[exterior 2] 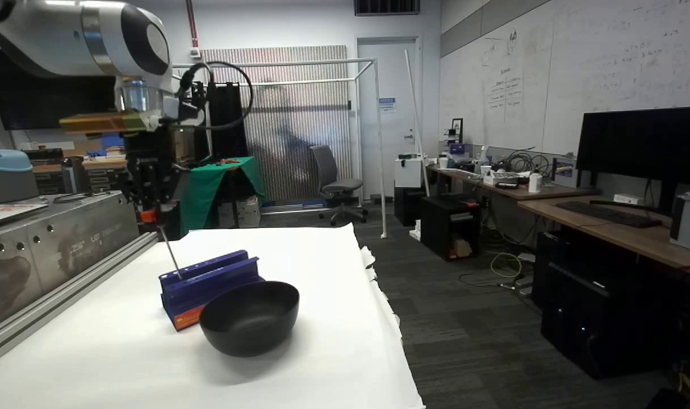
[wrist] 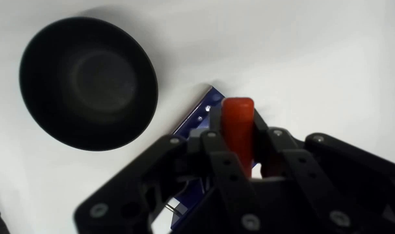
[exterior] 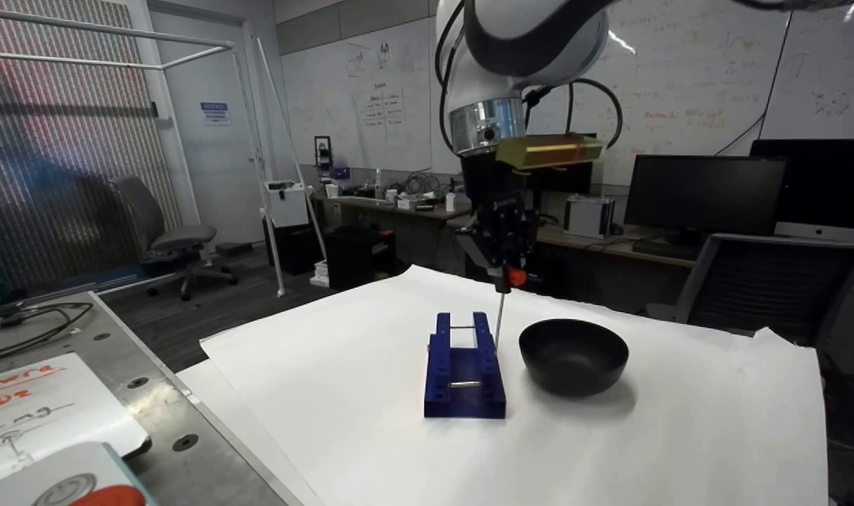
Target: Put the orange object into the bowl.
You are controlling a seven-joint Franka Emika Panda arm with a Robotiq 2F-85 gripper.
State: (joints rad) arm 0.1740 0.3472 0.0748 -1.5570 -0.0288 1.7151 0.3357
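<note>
The orange object shows as an orange-red handle [exterior: 516, 276] [exterior 2: 148, 216] [wrist: 238, 126] with a thin metal shaft pointing down, slightly tilted. My gripper [exterior: 502, 274] [exterior 2: 151, 207] is shut on the handle, its fingers on both sides of it in the wrist view. The shaft's end is at the dark blue rack's edge in both exterior views; I cannot tell whether it touches. The round black bowl [exterior: 574, 362] [exterior 2: 249, 318] [wrist: 99, 81] stands upright on the white-covered table beside the rack. Its inside looks bare in the wrist view. The gripper is above the rack, off to the bowl's side.
The dark blue rack [exterior: 464, 404] [exterior 2: 208, 287] [wrist: 192, 120] with metal cross rods stands close to the bowl, under the gripper. White paper [exterior: 356, 436] covers the table. A metal-sided bench [exterior 2: 49, 250] runs along the table's edge. Monitors [exterior: 708, 200] and a chair [exterior: 771, 288] stand beyond.
</note>
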